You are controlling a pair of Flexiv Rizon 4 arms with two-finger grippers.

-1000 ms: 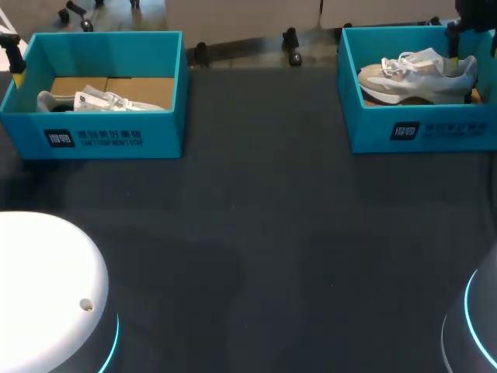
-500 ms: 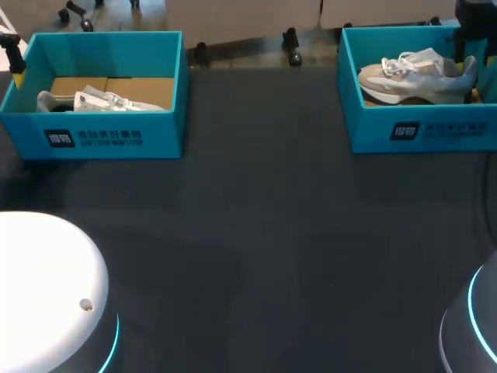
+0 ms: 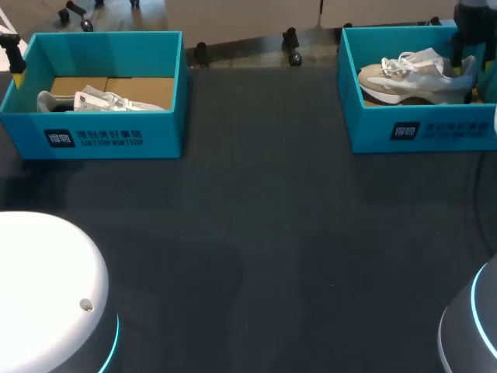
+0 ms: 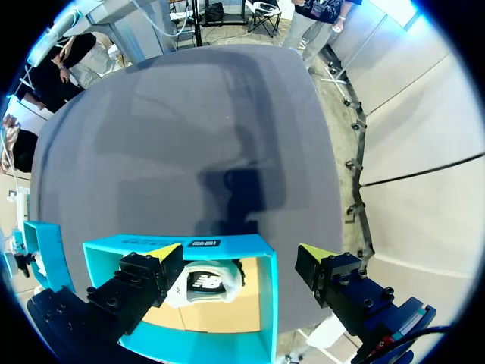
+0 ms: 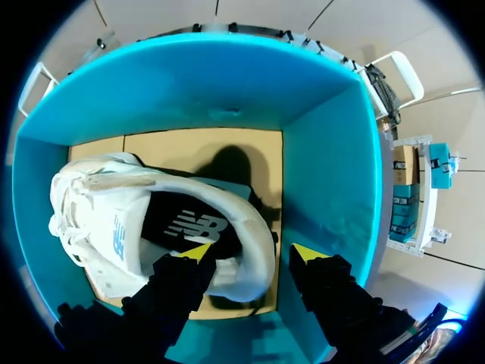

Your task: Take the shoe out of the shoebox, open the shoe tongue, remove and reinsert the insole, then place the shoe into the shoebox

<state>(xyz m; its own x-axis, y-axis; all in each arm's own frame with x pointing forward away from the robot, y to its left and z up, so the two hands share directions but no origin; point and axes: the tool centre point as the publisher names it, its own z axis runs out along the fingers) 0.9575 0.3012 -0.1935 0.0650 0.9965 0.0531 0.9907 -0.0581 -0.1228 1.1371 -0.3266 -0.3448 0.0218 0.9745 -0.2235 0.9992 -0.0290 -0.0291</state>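
Observation:
A white and beige shoe [image 3: 415, 74] lies in the teal shoebox [image 3: 419, 132] at the back right, toe pointing left. My right gripper [image 3: 466, 54] comes down on its heel. In the right wrist view one fingertip [image 5: 193, 252] sits inside the shoe [image 5: 136, 220] on the dark insole, the other [image 5: 311, 252] outside the heel beside the box wall [image 5: 326, 174]. My right gripper [image 5: 252, 252] is closing around the heel collar. My left gripper [image 4: 239, 252] hangs open above a second teal box [image 4: 261, 303] that holds another white shoe [image 4: 204, 282].
The second box [image 3: 116, 140] with its shoe [image 3: 101, 101] stands at the back left, my left gripper [image 3: 15, 66] at its left wall. The dark table [image 3: 256, 233] stretches between the boxes. White rounded arm bases sit at the front left [image 3: 39, 287] and front right [image 3: 474, 326].
My right gripper has come lower at the shoe's heel and its fingers have drawn in around the collar. The left arm has kept still.

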